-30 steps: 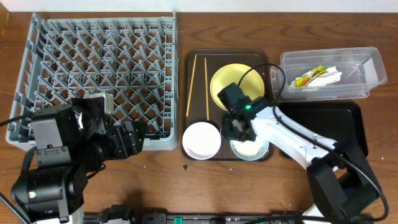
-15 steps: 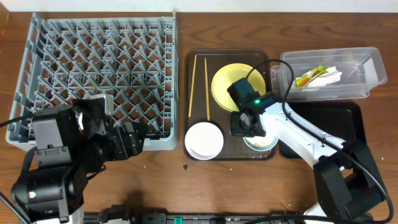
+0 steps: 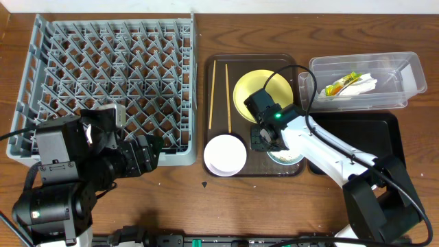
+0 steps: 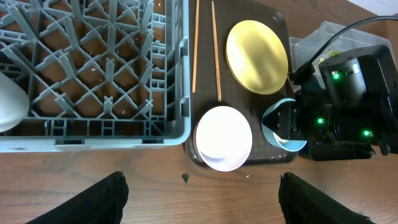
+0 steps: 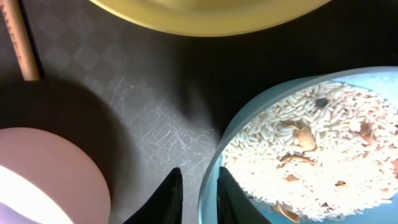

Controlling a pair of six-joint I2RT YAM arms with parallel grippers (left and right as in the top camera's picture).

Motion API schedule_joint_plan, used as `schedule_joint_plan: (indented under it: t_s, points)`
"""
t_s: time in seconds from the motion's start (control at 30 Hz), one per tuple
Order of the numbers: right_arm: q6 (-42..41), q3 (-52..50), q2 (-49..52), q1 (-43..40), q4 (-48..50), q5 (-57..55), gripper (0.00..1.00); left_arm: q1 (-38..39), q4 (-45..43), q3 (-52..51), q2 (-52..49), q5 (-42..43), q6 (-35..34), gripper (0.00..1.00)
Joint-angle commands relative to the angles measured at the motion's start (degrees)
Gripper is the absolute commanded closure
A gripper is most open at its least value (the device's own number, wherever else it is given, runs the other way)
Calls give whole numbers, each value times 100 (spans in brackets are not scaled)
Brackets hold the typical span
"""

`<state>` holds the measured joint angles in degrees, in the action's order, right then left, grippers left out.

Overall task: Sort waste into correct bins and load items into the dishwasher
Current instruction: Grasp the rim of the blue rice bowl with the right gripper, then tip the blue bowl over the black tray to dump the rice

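The right gripper (image 3: 264,139) sits at the lower right of the dark brown serving tray (image 3: 220,116). It covers most of the light-blue bowl (image 3: 288,158), so only a sliver of the bowl shows in the overhead view. In the right wrist view its two fingers straddle the bowl's rim, one outside and one inside, but are not closed on it. The fingers are cut off by the bottom edge. Whitish rice scraps (image 5: 298,155) with a few brownish bits fill the bowl, which runs off the right edge of that frame.

The pale-yellow plate (image 3: 257,88) lies at the tray's upper right, partly behind the arm. The pinkish-white bowl (image 3: 225,155) stands at the tray's lower left, and two chopsticks (image 3: 212,95) lie lengthwise along the left side.

The grey dish rack (image 3: 103,62) fills the upper left of the table (image 3: 260,206). A white rounded object (image 4: 9,99) rests in the rack. The left edge of the left wrist view cuts it off, and I cannot tell what it is.

At upper right, the clear plastic tub (image 3: 401,68) holds a green-and-yellow sachet (image 3: 341,84) and a white napkin (image 3: 368,84). The black tray (image 3: 387,144) lies below the tub, partly under the right arm.

The left gripper (image 4: 202,186) hangs over the lower part of the rack. Its fingers are spread wide apart, and only their dark tips show.
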<state>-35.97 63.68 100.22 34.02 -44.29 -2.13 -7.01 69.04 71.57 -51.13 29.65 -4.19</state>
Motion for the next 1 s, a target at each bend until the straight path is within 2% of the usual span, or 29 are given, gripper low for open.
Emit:
schedule_joint_plan:
  t_s: [0.0,0.07,0.2,0.53,0.63,0.77,0.97]
  points:
    - [-85,-37,116,42,-7,-192,84,24,59,50,-9,37,96,21]
    - [-87,-37,184,42,2,-192,85,24,76,50,-9,37,96,22]
    - [-85,-37,234,50,4,-192,96,24,79,50,-9,37,98,21]
    - [-83,-48,457,52,-4,-219,95,24,79,50,-9,35,98,21]
    - [-83,-48,505,52,-7,-212,89,24,79,50,-9,37,98,21]
    - [-83,-48,503,55,-7,-212,98,24,79,50,-9,35,98,21]
    - [109,76,186,4,-195,103,99,24,74,50,-9,33,101,21]
